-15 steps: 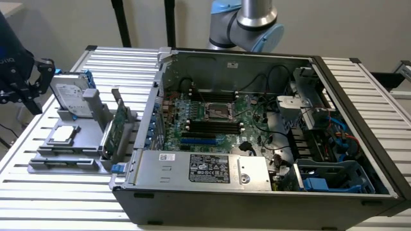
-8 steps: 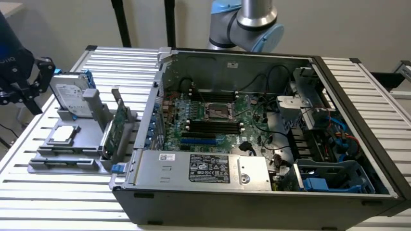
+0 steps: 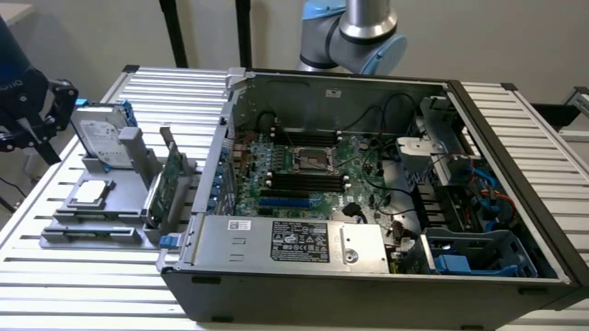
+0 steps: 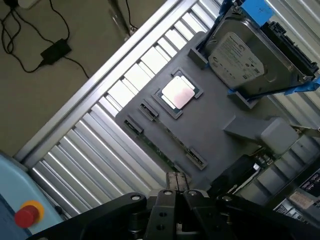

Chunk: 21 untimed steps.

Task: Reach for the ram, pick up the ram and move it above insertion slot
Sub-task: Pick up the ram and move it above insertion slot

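Closed, empty end effector [image 4: 176, 181] hovers above the gray tray [image 4: 220, 105]. The ram [image 4: 166, 145] lies in the tray's edge slot, not yet grasped.

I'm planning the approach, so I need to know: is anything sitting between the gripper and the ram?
Nothing visible does. In the wrist view the shut gripper hangs over the gray fixture. The ram lies along the fixture's edge close to it, with only open space between.
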Each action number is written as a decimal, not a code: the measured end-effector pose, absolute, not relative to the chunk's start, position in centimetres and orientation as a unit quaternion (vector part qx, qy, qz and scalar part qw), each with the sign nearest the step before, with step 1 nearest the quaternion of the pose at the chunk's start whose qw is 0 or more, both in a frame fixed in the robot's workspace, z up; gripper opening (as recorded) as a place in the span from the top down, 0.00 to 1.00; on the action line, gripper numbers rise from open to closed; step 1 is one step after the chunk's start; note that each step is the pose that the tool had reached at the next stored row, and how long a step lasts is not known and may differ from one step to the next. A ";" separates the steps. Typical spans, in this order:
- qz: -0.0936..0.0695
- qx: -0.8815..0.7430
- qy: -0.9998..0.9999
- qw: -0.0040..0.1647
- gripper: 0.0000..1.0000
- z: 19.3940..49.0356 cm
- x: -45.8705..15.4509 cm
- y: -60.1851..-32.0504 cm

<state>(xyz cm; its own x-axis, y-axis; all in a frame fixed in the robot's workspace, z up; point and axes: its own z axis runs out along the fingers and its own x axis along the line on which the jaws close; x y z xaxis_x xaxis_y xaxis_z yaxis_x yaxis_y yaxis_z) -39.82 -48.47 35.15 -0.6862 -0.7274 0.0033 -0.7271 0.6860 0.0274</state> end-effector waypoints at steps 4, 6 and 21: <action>-0.012 0.430 -0.903 0.007 0.89 35.1 -39.8 -48.5; -0.012 0.446 -0.895 0.008 0.89 35.1 -39.8 -48.5; -0.010 0.563 -0.826 0.009 0.89 35.1 -39.8 -48.5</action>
